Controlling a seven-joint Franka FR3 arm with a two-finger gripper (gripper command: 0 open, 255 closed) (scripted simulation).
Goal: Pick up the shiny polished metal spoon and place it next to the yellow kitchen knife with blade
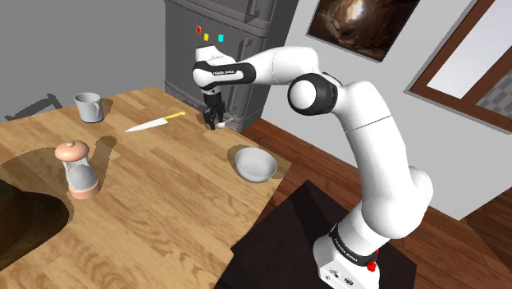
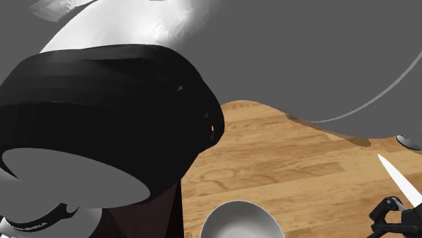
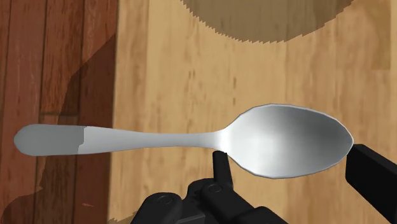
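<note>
From the shoulder view, the black two-finger claw (image 1: 215,121) hangs at the far edge of the light wooden surface (image 1: 164,205), near the yellow-handled kitchen knife with a pale blade (image 1: 153,124). The second exterior view puts the claw close by that blade, with a round white bowl (image 2: 233,222) well apart. In the wrist view the claw is clenched endwise on the bowl of the shiny silver metal spoon (image 3: 178,139), whose handle juts out over the dark wooden floor (image 3: 57,63). The grip looks slight to me. Smooth curved metal held off its middle could pivot or slip out and drop to the floor.
</note>
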